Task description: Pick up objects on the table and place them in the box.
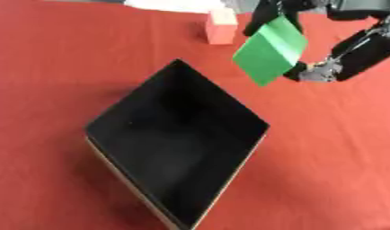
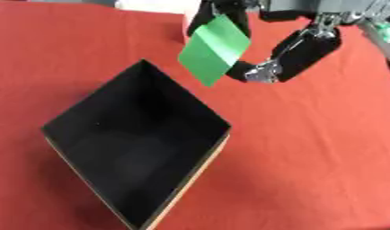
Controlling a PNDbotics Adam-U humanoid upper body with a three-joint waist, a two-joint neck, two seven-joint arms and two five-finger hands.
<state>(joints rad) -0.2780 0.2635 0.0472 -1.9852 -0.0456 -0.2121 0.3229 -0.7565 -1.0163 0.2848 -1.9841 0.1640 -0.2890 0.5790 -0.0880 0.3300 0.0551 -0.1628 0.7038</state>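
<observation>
The right hand (image 2: 296, 51) comes in from the upper right and its fingers (image 2: 206, 13) are curled around a green block (image 1: 270, 50), which is held tilted in the air just beyond the far corner of the black box (image 1: 179, 143). A pink block (image 1: 222, 27) stands on the red table (image 1: 56, 67) behind it.
</observation>
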